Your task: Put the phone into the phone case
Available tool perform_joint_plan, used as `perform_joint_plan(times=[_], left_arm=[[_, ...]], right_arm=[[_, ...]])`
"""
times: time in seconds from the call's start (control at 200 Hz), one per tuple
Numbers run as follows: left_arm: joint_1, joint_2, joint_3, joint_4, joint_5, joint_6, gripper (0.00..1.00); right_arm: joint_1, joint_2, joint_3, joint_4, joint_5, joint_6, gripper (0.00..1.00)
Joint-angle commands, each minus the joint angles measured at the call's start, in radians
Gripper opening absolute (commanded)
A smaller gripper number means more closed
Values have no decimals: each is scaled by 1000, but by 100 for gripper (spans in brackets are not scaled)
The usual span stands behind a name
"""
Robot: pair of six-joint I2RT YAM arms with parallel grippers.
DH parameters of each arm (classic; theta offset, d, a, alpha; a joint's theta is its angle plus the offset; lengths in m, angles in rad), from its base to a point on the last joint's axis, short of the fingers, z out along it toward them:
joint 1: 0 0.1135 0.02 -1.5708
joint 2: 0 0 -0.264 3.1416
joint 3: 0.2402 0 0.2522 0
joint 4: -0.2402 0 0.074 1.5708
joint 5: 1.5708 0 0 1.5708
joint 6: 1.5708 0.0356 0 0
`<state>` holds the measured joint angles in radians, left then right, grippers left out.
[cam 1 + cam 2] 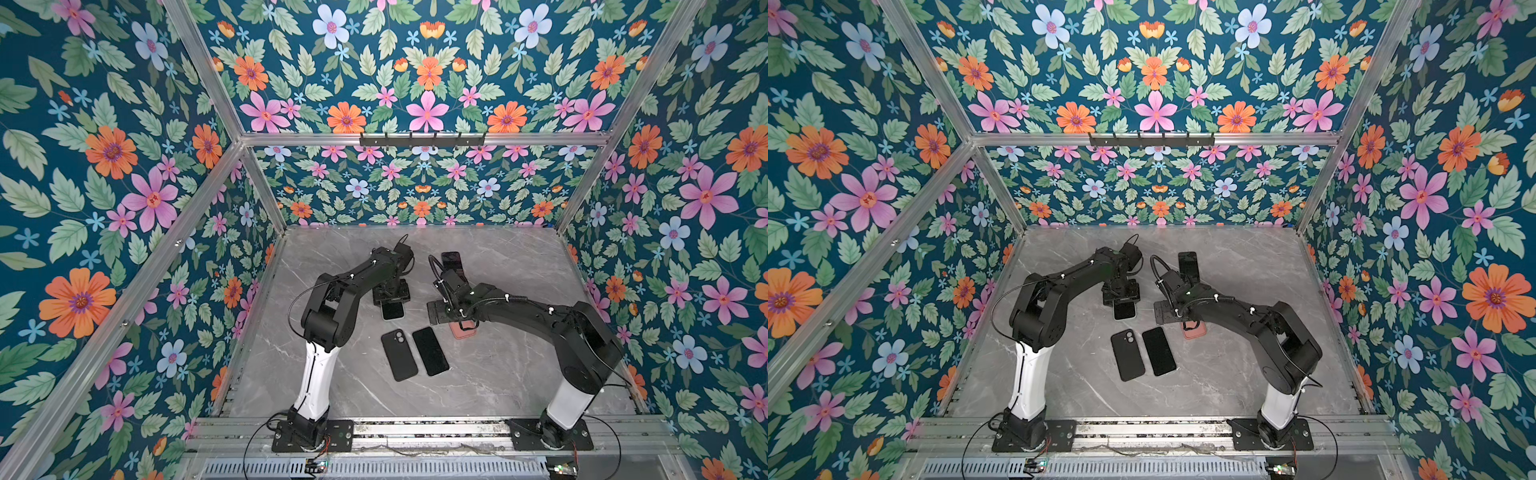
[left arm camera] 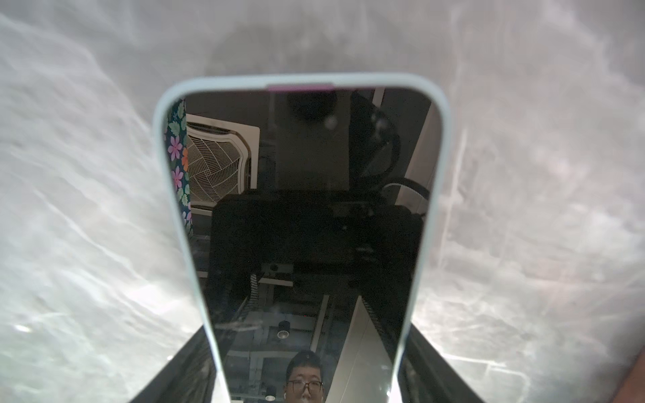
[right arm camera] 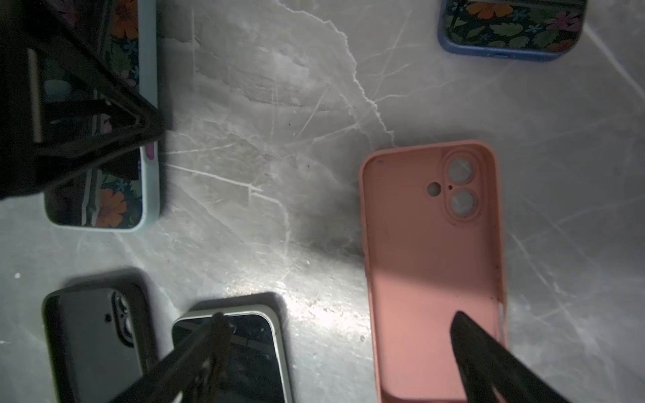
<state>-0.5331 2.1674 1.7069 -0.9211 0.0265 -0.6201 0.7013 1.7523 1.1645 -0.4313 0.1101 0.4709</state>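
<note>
We find the left gripper point(image 1: 391, 302) clamped on the pale-cased phone point(image 2: 307, 209) (any lettering unreadable); right gripper point(image 3: 337, 315) spread wide above the pink case point(image 1: 464, 332), right of centre.

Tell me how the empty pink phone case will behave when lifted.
The pink phone case is a thin open shell with nothing inside, so probably light and flexible: gripped by one rim it may bend. Its matte surface looks grippy, unlikely to slip on the marble table.

Teal floral wallpaper point(image 1: 124, 83) lines an aluminium frame point(image 1: 299, 139) booth, a black hook rail point(image 1: 422, 141) on its rear crossbar, above a grey veined marble tabletop point(image 1: 498, 374)
</note>
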Motion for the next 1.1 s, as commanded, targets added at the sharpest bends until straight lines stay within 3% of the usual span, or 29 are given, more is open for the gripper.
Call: perform_joint_plan(times=[0.0,0.325,0.64,1.095], left_arm=[[31,6,39,-11,-11,59,59],[186,135,285,-47,-27,224,58],[247,307,558,-135,-83,310,58],[289,365,582,-101,-36,309,60]], right_arm=[[3,10,13,-21,1,16,98],[7,40,55,-46,-7,-1,98],[7,26,32,-43,3,3,98],[7,9,23,-42,8,10,98]])
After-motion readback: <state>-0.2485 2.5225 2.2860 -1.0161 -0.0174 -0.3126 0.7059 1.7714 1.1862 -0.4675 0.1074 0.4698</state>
